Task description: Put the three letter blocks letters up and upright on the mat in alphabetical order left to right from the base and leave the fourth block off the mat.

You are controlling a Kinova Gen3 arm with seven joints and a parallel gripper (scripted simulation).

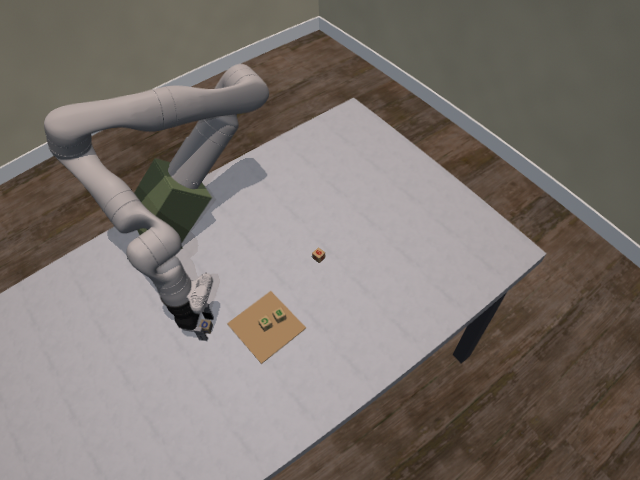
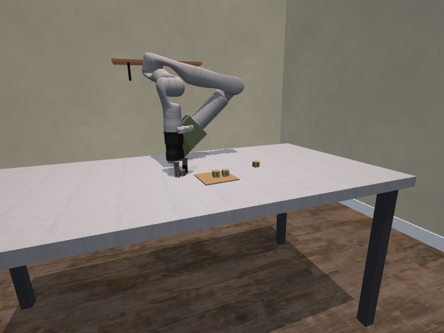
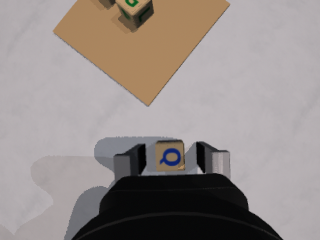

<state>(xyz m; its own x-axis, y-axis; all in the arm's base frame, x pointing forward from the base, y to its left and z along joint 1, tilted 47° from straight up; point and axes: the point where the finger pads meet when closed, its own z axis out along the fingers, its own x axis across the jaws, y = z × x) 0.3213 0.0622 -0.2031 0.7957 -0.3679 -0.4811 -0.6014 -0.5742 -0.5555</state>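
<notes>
Top view: the open gripper (image 1: 205, 324) (image 2: 181, 169) (image 3: 171, 153) partly obscures the Q block (image 1: 206, 325) (image 2: 182, 173) (image 3: 170, 156); the G block (image 1: 265, 323) (image 2: 216, 173) (image 3: 135, 10) lies on the mat (image 1: 258, 348) (image 2: 209, 180) (image 3: 142, 80). Exterior view: a finger partly covers the Q block; block letters are barely legible. Wrist view: the frame edge crops the G block; the Q block lies off the mat, between the spread fingers, with a gap on each side.

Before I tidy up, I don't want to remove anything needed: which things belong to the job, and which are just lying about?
For the job:
- Q block
- G block
- B block
- mat

Not for the row:
- red-marked block, apparently the fourth; keep it off the mat
- wall shelf
</notes>
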